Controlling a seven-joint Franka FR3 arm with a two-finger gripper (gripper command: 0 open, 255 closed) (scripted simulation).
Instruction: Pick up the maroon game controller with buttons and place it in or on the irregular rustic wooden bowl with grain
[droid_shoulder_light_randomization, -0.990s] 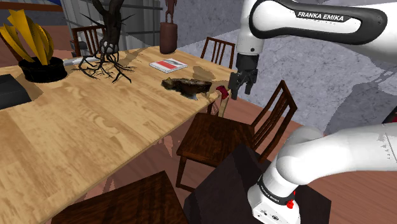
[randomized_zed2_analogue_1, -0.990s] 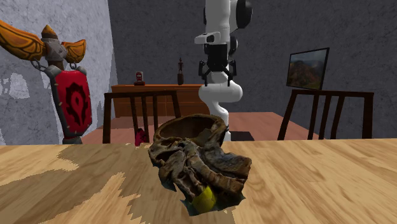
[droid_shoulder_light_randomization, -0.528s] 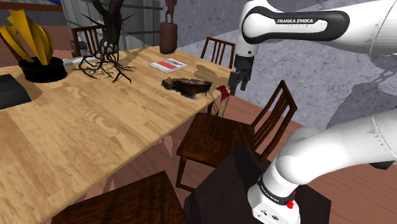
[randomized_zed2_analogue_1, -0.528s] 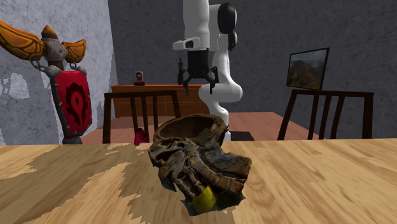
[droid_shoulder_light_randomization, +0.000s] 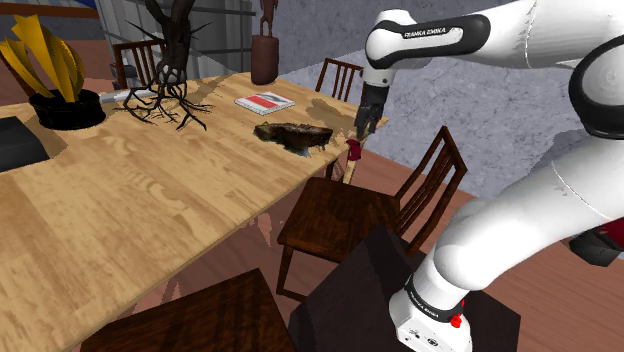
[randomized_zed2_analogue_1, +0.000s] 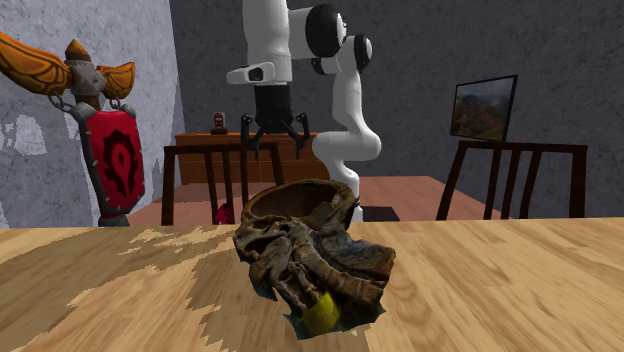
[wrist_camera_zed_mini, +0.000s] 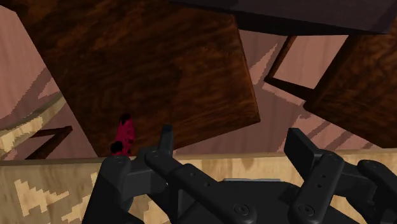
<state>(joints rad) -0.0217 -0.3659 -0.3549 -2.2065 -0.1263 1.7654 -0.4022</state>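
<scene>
Irregular dark wooden bowl (droid_shoulder_light_randomization: 293, 134) near tabletop's far edge. Small maroon game controller (droid_shoulder_light_randomization: 352, 150) at tabletop edge, just beside bowl. Black two-finger gripper (droid_shoulder_light_randomization: 364, 130) above it, fingers wide apart, empty. Centre over controller and descend straight, so it isn't nudged off the edge.

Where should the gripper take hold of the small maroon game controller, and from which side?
Probably its narrow middle, from above, with one finger on each long side. The small maroon game controller is long and slim and sits at the edge of the light wooden table; a sideways approach may push it off.
</scene>
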